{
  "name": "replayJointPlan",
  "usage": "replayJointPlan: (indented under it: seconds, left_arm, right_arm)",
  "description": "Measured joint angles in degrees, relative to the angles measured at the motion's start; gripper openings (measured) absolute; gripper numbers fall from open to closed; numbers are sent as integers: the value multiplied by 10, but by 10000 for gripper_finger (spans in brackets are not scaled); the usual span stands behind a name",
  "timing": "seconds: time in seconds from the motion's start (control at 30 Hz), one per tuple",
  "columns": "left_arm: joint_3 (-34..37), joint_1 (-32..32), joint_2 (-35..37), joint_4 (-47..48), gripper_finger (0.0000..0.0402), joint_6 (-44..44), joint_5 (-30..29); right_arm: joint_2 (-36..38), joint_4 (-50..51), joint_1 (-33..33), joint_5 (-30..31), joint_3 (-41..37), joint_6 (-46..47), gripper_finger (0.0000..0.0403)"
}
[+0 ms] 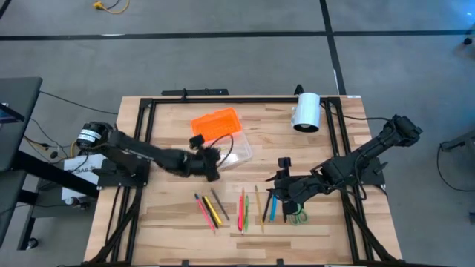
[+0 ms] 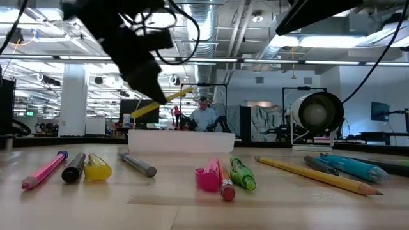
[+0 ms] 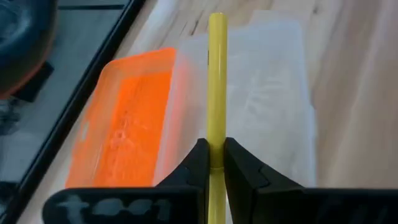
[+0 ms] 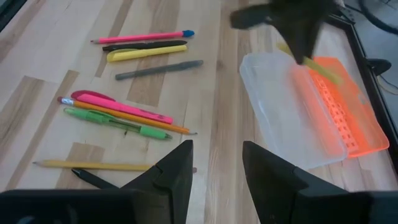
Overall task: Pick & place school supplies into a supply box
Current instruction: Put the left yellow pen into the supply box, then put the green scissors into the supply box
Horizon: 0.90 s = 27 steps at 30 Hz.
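The supply box lies open at the table's middle: a clear base with its orange ribbed lid beside it on the far side. My left gripper hangs just left of the clear base, shut on a yellow pen. My right gripper hovers open over the table's right half, holding nothing. Loose pens and pencils lie flat near the front edge, with green-handled scissors to their right. My left gripper pinches the yellow pen between its two fingers, on the shaft some way back from its free end. The pen runs forward past the fingertips, over the clear base. It is lifted clear and tilts in the low view.
A white cylinder lies on its side at the far right. A black frame rims the wooden table. Pink, black, yellow and grey pens lie left of a pink, orange and green group; one yellow pencil lies near my right fingers.
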<state>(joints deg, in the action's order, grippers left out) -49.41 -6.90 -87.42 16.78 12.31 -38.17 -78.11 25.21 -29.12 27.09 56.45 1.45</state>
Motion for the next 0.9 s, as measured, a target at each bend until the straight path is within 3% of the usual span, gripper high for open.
replayJointPlan:
  seconds: [0.2, 0.4, 0.7, 0.9]
  left_arm:
    - [0, 87, 0, -24, 11, -31, 103]
    - [0, 108, 0, -22, 44, -44, 168]
    - [0, 104, 0, -21, 134, -60, 151]
    - [0, 68, 0, -21, 157, -75, 181]
  right_arm:
    - [0, 0, -1, 0, 0, 3, 134]
    - [0, 14, -1, 0, 0, 22, 134]
    - [0, 19, -1, 0, 0, 60, 134]
    - [0, 53, -20, 28, -21, 207, 134]
